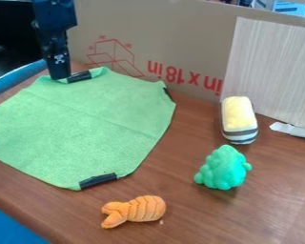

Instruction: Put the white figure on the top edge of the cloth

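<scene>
Camera view, one, fixed: set above the brown wooden table [199, 214], looking down at a slant. Facing: across the tabletop, toward the upright tan cardboard panel [180, 28] with red print, and the pale wood-grained board [266, 71] at right rear. Range: fairly near; small items legible in outline, the orange segmented toy [145, 208] lying toward the near side. Coverage: wide square of green textured cloth [85, 124] at left, its left side meeting the border.
</scene>
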`<state>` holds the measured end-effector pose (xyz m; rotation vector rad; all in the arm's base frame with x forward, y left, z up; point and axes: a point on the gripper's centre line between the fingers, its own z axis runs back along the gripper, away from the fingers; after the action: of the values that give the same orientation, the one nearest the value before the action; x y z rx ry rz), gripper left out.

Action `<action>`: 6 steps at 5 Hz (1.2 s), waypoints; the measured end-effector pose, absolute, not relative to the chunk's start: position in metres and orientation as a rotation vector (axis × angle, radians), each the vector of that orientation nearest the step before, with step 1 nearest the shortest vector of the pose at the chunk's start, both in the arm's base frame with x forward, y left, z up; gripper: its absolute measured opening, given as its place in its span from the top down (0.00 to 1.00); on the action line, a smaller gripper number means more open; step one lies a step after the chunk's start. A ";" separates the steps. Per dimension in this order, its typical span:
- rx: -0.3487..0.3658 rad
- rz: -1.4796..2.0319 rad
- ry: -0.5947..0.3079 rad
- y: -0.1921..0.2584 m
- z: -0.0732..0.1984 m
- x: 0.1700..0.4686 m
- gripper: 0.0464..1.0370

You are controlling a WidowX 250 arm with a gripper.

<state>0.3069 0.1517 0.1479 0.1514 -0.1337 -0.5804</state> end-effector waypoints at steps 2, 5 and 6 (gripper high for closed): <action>0.082 -0.522 -0.110 0.153 0.133 0.302 0.04; 0.051 -0.884 -0.086 0.082 0.094 0.313 0.04; 0.108 -0.998 -0.116 0.054 0.097 0.316 0.04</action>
<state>0.3160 0.0544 0.0967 0.1082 -0.1164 -0.9978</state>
